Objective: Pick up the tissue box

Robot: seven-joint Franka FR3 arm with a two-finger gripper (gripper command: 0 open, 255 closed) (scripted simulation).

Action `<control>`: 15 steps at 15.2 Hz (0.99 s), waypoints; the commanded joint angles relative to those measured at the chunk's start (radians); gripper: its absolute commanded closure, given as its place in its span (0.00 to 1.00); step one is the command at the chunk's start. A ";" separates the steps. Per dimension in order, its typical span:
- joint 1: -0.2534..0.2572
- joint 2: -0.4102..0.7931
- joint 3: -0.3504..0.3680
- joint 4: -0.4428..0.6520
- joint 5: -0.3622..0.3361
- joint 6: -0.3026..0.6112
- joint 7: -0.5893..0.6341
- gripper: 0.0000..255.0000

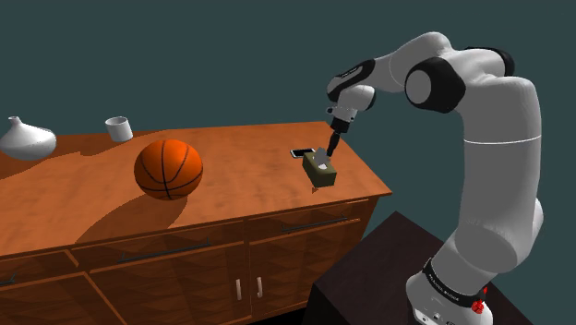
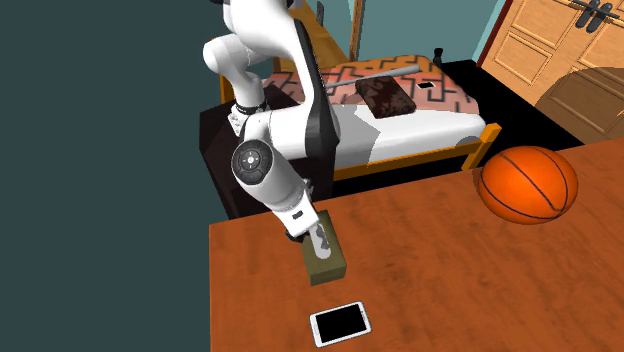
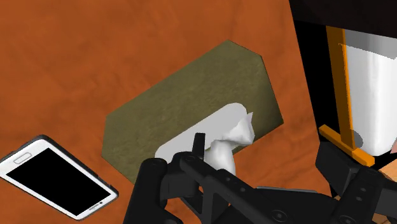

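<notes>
One olive-green tissue box (image 1: 319, 168), a white tissue poking from its top, sits near the corner of the wooden worktop (image 1: 242, 189) closest to the arm's stand. A smartphone (image 3: 57, 175) lies just beside it and a basketball (image 1: 169, 168) rests well apart, further along the surface. The black tool (image 1: 332, 145) is right on top of the box, at the tissue slot. From where I stand I cannot tell whether it is clenched on the box or merely touching it. In the shoulder view the box looks tilted, one corner pointing down, so it may be just leaving the wood, though I would not swear to it. By my reckoning the approach is done. A clear lift away from the worktop is what remains.
</notes>
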 commanded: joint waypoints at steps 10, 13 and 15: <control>-0.008 0.051 0.014 -0.002 0.027 0.044 -0.027 1.00; -0.007 0.048 0.013 -0.005 0.026 0.044 -0.027 1.00; -0.007 0.047 0.013 -0.007 0.026 0.044 -0.027 1.00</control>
